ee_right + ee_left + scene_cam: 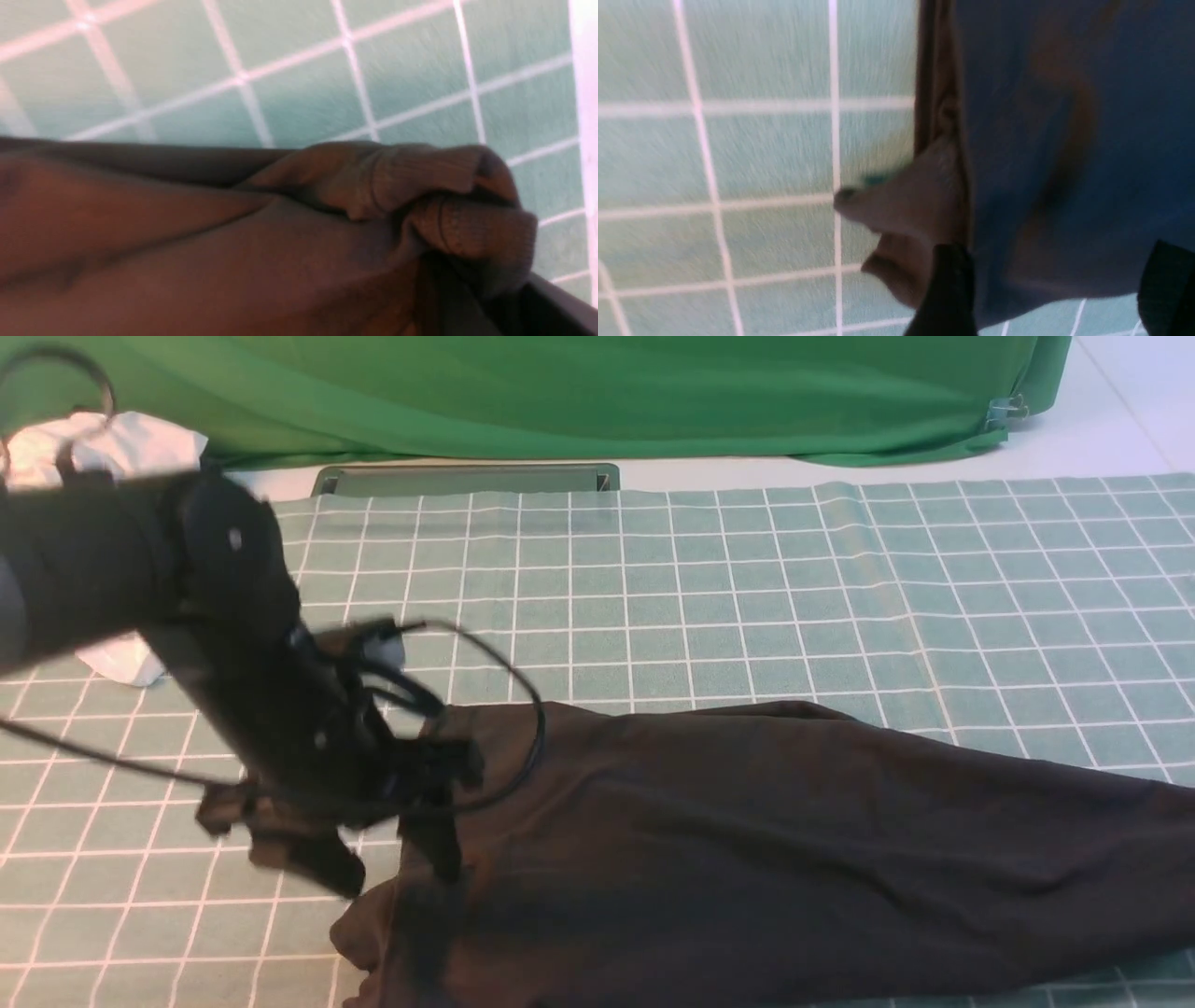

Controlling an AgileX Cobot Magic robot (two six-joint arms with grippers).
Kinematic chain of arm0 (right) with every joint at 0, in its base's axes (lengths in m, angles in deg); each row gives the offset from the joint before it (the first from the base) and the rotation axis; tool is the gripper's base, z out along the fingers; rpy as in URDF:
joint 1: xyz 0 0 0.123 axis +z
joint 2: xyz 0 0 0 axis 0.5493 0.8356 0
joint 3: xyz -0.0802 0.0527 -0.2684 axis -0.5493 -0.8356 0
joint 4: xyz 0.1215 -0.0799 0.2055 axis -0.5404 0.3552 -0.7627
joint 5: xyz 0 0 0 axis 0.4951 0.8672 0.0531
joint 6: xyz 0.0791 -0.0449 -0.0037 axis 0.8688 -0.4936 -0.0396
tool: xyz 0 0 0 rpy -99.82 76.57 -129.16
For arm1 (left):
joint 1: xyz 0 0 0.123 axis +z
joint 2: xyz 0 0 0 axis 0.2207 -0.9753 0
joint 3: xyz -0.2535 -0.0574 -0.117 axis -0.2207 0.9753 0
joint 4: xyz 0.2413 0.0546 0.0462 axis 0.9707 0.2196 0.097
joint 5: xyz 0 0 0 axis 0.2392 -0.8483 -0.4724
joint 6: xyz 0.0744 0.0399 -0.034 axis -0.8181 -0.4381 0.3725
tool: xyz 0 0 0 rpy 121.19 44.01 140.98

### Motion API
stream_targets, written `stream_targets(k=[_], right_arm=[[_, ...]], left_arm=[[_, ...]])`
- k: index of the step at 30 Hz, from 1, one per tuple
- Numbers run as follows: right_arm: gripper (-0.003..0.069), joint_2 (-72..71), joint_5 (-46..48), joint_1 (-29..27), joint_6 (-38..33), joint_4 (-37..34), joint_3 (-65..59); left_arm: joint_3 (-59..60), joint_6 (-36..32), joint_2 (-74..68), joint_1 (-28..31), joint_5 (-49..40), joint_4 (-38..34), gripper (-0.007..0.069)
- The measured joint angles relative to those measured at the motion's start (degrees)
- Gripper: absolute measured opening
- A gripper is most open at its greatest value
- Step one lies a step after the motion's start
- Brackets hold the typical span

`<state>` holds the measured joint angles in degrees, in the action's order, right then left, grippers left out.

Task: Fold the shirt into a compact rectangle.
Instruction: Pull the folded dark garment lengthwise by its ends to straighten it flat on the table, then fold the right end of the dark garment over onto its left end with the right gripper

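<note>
Shirt [747, 840] sprawled long across desk [747, 588], near side. Soft, limp, light; likely drapes and bunches. Left pincer [1055, 298] released, above left end. Right pincer [509, 298] clenched on ribbed bunch. Best hold: hem corners, 2 layers.

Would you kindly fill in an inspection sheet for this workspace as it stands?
Surface: green checked tablecloth, slightly rippled.
Job's things: black shirt, lying long and rumpled, not yet a rectangle.
Clutter: white garment at far left; grey rectangular fixture at far edge.
Grippers: left tool open at shirt's left end; right tool apparently pinching bunched ribbed edge.
Cables: black loop hanging off left arm.
Surroundings: green backdrop.
</note>
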<state>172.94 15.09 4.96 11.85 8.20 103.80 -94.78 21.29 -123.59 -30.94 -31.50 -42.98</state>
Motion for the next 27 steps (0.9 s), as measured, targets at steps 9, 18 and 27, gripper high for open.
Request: stream_targets(k=[9,18,27], right_arm=[[0.0115,-3.42,2.51,3.64,-2.67,-7.85,3.99],[0.0115,-9.39,2.35,27.56,3.84,-12.88,9.54],[0.0115,-5.66,-11.62,58.47,15.8,-13.93,15.67]], left_arm=[[-14.42,0.97,0.0,7.81,-0.74,2.58,0.0421],[-21.82,-8.27,0.0,23.39,-2.99,-7.67,0.0021],[-21.82,-11.66,0.0,28.35,-3.25,-9.78,0.0015]])
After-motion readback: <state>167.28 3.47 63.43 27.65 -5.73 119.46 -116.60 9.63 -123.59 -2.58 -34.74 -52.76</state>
